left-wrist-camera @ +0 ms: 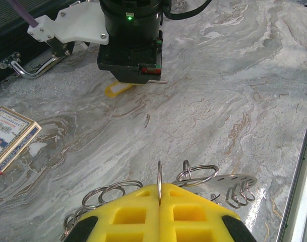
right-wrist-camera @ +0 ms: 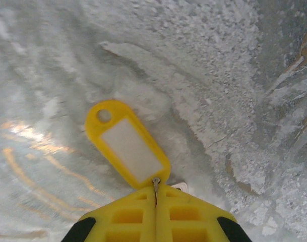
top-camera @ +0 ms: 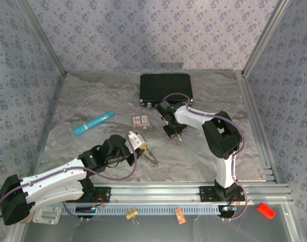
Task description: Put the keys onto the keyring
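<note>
My left gripper has its yellow jaws shut on the keyring, a thin metal loop standing edge-on between the pads. Several more rings and a perforated metal strip hang around the jaw tips. My right gripper is shut on a thin metal sliver seen edge-on; I cannot tell whether it is a key. It hovers low over a yellow key tag with a white label. From above, the left gripper sits near the rings and the right gripper just right of them.
A red-and-white card box lies behind the left gripper. A black case stands at the back. A teal cylinder lies to the left. The metal rail runs along the near edge.
</note>
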You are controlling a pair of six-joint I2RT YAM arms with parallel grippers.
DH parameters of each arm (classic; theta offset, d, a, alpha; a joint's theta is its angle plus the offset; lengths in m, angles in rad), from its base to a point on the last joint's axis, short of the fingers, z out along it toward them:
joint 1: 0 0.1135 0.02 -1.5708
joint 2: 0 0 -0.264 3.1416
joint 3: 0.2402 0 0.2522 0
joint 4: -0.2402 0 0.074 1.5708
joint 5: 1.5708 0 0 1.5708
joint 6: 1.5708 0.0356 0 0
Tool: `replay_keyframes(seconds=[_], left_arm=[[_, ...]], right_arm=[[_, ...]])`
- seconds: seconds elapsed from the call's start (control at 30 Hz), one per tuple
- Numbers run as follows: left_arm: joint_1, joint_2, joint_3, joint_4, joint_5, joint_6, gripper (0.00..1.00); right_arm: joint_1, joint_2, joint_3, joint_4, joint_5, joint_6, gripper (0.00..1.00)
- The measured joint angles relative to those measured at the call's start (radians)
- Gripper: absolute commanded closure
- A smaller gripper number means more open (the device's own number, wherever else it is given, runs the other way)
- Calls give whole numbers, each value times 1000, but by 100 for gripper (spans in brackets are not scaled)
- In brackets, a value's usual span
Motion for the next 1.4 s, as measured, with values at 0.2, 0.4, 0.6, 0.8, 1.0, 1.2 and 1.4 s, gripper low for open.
replay_keyframes(seconds=[0.2,0.4,0.6,0.8,1.0,1.2,1.4], left_arm=[[0,0,0,-1,-2,-1,100],[0,0,0,-1,-4,-5,100],[0,0,0,3,-5,-10,100],[0,-1,0,6,-5,-10,100],[0,-6,0,6,-10,-9,100],[0,-6,0,6,-12,-9,100],[0,-6,0,6,-12,-9,100]], right_arm=[[61,-194,-121,47,-71,83,100],[163,-326,-274,59,-55,280,100],[238,-455,-403,141,12,517,100],[240,-343,-396,228,11,612,100],[240,-274,-365,250,9,622,72],[212,-274,-343,248,-8,595,66],[167,-264,-266,154,-64,496,63]])
